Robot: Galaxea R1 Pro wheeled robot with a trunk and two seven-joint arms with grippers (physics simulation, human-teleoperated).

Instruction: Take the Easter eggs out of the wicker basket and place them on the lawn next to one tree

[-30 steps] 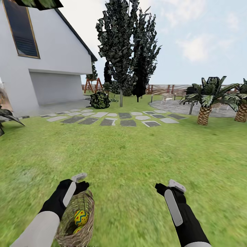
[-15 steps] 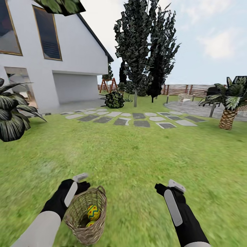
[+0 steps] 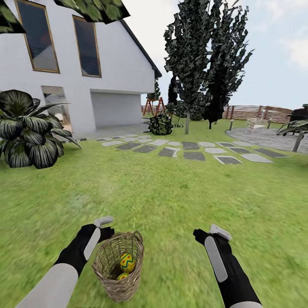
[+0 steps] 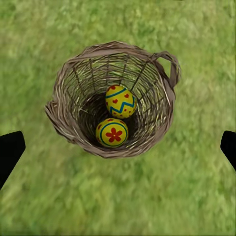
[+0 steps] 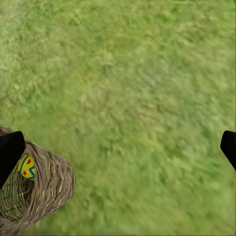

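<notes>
Wicker basket [image 4: 64, 110], round open weave, two glossy painted eggs [image 4: 120, 101] inside.

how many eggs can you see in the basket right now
2. In the left wrist view, one egg lies near the middle of the wicker basket, and the other egg lies touching it, against the wall. A third may be hidden beneath them.

Wrist views down; shared basket [image 4: 115, 98]
</notes>
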